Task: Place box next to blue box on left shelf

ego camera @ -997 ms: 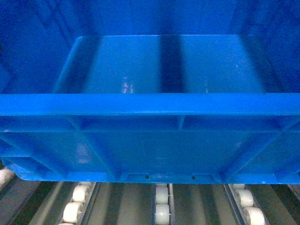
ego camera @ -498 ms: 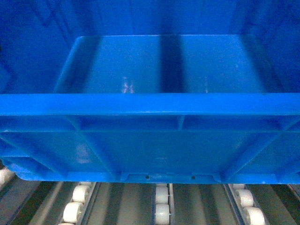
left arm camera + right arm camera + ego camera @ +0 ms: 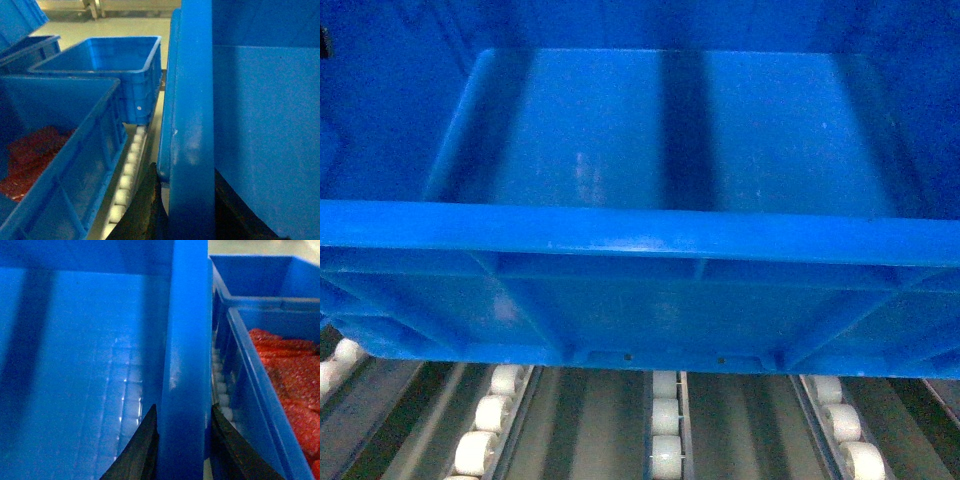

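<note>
the box [image 3: 640,240] sits open side up, long axis across the head view, above the left shelf [image 3: 665,430] rollers. the left gripper [image 3: 187,200] and the right gripper [image 3: 182,440] each clamp a side rim.

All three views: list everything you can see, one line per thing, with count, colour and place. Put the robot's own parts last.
box: one, bright blue, empty, fills the head view, held above the rollers, gripped at both side rims.
left shelf: one, grey rails with rows of white rollers, below the box's near edge.
crates on the left: at least three, blue, left of the box in the left wrist view; the nearest holds red material, the next looks empty.
crates on the right: two, blue, right of the box in the right wrist view; the nearer holds red material.
left gripper: one, dark, clamped on the box's left rim.
right gripper: one, dark, clamped on the box's right rim.
</note>
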Controlling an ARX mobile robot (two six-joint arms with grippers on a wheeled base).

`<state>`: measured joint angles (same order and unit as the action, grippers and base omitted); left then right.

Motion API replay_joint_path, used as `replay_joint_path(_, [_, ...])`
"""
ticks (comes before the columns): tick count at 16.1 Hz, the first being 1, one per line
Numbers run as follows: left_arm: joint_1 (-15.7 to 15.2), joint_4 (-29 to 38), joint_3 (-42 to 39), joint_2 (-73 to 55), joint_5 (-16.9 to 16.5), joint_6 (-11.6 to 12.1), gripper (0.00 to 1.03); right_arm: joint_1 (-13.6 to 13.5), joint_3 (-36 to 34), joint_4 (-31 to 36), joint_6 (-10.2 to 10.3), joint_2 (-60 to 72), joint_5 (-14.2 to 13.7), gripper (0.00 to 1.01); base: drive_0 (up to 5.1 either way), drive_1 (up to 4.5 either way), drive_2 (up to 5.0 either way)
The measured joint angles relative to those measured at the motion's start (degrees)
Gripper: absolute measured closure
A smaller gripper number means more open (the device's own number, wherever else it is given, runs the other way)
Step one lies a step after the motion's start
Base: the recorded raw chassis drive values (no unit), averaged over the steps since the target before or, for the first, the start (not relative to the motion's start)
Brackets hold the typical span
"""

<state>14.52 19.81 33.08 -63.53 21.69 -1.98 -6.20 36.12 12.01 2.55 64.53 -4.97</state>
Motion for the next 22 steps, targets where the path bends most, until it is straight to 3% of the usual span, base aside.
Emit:
replay_joint_path(2, [-0.1,-1.1,0.0,-0.2,1.0,0.8,0.86,0.3,1.4,-6.3,1.9,0.4,2.5,0.80,0.0,0.00,0.0])
replay_joint_path(5, [0.0,-3.3,0.0,-2.7,0.9,0.2,0.87,1.5,1.5,-9.2,2.8,2.9,3.7,0.80,0.0,0.00,0.0])
replay_joint_path(8, [1.2,-9.6,1.2,-4.4,-0.3,-2.8,0.87,3.7,1.6,-12.2,2.1,3.7,4.6,0.80,0.0,0.00,0.0])
replay_joint_path(12, [1.6,-18.1,2.7,-8.5,-2.3,-6.7,0.87,4.5,1.9,-16.5,2.9,6.9,6.7,0.80,0.0,0.00,0.0])
replay_joint_path(17, [1.2,-22.9,4.6,-13.0,-4.3,-10.6,0.87,3.5,2.1,-16.6,2.9,8.3,5.1,0.80,0.0,0.00,0.0])
replay_joint_path(20, [-0.5,-24.0,4.9,-13.4,-4.3,-10.0,0.87,1.7,2.4,-17.6,3.2,8.9,4.3,0.80,0.0,0.00,0.0])
replay_joint_path(22, [-1.4,-25.4,5.5,-13.4,-4.0,-8.3,0.87,0.9,2.4,-19.6,4.3,9.4,4.2,0.80,0.0,0.00,0.0])
